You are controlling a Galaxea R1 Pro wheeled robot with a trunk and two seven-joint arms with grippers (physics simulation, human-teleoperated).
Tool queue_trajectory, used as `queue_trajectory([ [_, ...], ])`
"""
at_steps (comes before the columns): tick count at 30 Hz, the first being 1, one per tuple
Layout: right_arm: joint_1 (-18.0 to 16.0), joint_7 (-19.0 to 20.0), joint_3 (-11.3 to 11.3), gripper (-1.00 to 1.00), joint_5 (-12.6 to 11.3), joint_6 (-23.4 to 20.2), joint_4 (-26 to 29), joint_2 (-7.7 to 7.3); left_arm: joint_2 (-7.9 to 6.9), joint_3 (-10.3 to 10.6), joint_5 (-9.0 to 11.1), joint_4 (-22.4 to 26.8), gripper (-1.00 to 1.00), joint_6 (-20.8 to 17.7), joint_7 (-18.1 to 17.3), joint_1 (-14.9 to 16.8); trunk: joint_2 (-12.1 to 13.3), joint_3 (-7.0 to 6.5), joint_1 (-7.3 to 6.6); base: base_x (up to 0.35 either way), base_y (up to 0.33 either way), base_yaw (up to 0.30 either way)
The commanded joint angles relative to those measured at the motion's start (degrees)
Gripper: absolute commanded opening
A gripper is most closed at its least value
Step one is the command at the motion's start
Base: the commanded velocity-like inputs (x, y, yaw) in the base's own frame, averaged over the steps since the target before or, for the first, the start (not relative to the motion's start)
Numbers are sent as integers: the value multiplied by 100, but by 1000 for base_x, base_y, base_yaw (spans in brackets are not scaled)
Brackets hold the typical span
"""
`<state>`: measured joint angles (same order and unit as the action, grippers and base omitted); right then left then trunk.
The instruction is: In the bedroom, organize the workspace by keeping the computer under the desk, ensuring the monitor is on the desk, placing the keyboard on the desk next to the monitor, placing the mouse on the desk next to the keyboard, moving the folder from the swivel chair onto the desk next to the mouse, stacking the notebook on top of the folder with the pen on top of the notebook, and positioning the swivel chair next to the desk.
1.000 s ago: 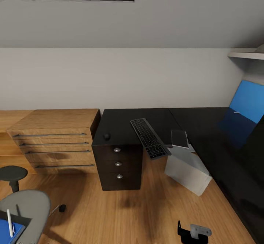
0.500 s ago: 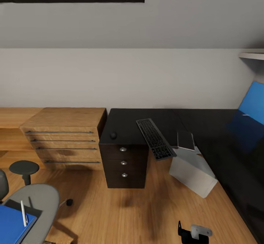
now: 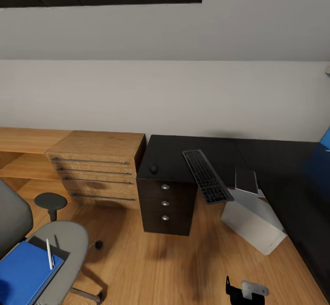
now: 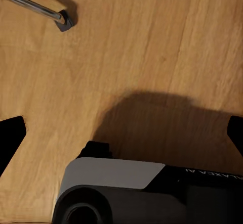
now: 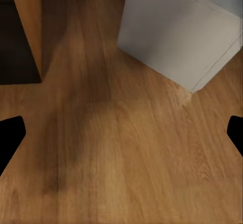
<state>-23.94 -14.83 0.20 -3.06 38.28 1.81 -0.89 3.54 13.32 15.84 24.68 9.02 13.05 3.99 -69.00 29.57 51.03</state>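
With both grippers spread and empty over bare floor, the robot is seemingly approaching the folder (image 3: pixel 25 275), well left of them.

Black worktop (image 3: pixel 183 151) on black pedestal with three silver knobs, black keyboard (image 3: pixel 207 175) with pale key lettering, dark mouse (image 3: pixel 153 169), thin dark notebook (image 3: pixel 246 179) on the light grey computer (image 3: pixel 252 220). Light wood drawer unit (image 3: pixel 98 165) with dark bar handles, warm honey wood-grain floor (image 3: pixel 174 263), pale grey wall, black window band at the top. Grey swivel chair (image 3: pixel 68 243) with black armrest carries the bright blue folder (image 3: pixel 20 275) and white pen (image 3: pixel 49 253); black fingertips of both end effectors, left (image 4: pixel 121 133) and right (image 5: pixel 121 138).
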Motion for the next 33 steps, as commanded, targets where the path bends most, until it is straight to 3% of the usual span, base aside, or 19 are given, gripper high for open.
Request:
queue_trajectory([
  [1, -3, 6, 14, 100, -30, 20, -3, -28, -6, 49, 49, -5, 100, 24, 41, 6, 39, -13, -23, 0, 0, 208],
  [10, -3, -1, -8, 100, -51, 62, -51, -154, -17, 38, 46, -4, 100, 65, 53, 6, 399, -182, -220, 0, 0, 107],
  [16, -1, 2, -11, 100, -38, 163, -80, -173, -145, -71, 54, 1, 100, 262, 105, 6, 640, -292, -352, 0, 0, 13],
  [25, -2, 13, 14, 100, -8, 173, -82, -140, -128, -153, 51, -12, 100, 281, 109, 6, 1001, -494, -550, -2, -1, -68],
  [33, 1, 190, 18, 100, -4, 177, -130, -70, -95, -157, 15, -125, 100, 331, 115, 6, 1322, -694, -726, -217, -97, -125],
])
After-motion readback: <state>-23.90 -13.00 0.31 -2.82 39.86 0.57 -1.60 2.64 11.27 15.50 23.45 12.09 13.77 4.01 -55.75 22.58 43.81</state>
